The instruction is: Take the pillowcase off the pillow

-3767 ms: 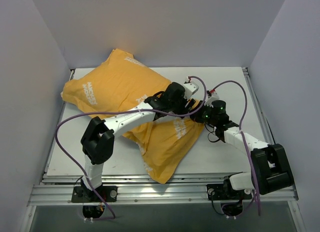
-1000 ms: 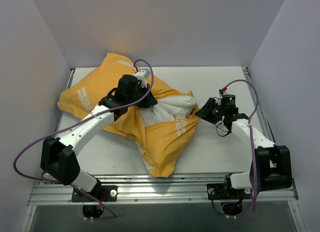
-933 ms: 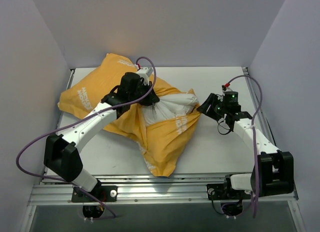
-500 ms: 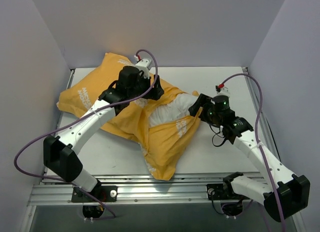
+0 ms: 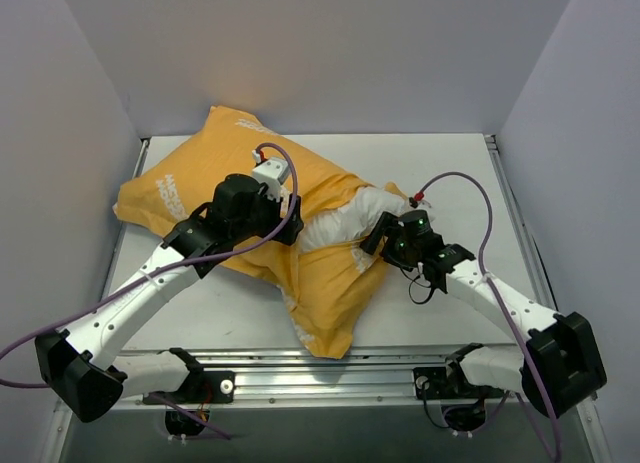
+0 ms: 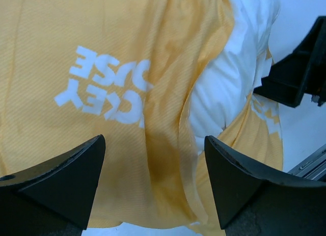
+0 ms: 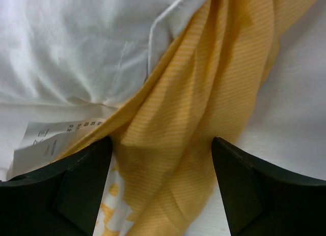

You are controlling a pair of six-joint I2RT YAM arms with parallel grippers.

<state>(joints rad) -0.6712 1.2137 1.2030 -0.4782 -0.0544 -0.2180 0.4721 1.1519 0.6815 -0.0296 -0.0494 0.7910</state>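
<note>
Orange-yellow cloth fills most of what we see: the pillowcase (image 5: 200,188) lies across the left and middle of the table (image 5: 455,173) in the top view, one corner pushed against the back wall (image 5: 330,53) at upper left and a loose end trailing toward the metal rail (image 5: 330,378) at the bottom. At its open mouth, near the centre of the frame, the white pillow (image 5: 340,218) bulges out, with the rest of it inside the cover.

We find the left gripper (image 5: 288,228) over the orange fabric just left of that white patch. In the left wrist view its fingers (image 6: 56,185) are spread wide with nothing between them, above the white lettering (image 6: 102,88). They do not touch the cloth. The folded mouth edge runs up the middle of that view, with the pillow (image 6: 229,83) to its right and a black part of the right arm (image 6: 298,68) at the upper right edge.

The right gripper (image 5: 378,238) sits at the right side of the opening. In its own view the fingers (image 7: 260,195) are also parted and grasp nothing. Between them runs a fold of the pillowcase (image 7: 204,93), which covers the lower edge of the pillow (image 7: 76,42). A small printed tag (image 7: 51,139) pokes out at lower left, half tucked under the orange hem. Bare table (image 7: 300,103) shows at the right.

A purple cable (image 5: 455,178) loops from each arm above the fabric and table.
</note>
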